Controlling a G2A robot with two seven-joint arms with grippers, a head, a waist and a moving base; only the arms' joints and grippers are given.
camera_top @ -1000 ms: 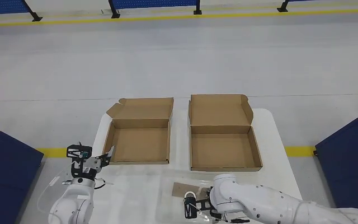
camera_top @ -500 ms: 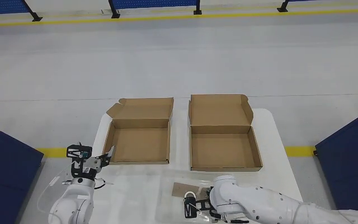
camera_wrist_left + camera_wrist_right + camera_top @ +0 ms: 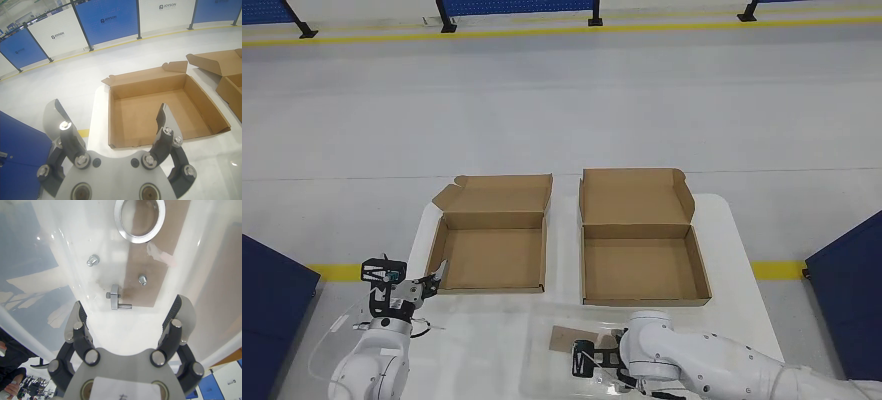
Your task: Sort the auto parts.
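Four small steel parts (image 3: 93, 260) — stiff, slick, light; my right pincer (image 3: 128, 300), spread, should pinch the bracket (image 3: 114, 296) across its flat bar.

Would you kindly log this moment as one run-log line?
left gripper open by empty left box; right gripper open over bracket in bin; ring, bolts in bin; right box empty

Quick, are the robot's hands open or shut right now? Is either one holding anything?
Left hand: open, holding nothing.
Right hand: open, holding nothing.
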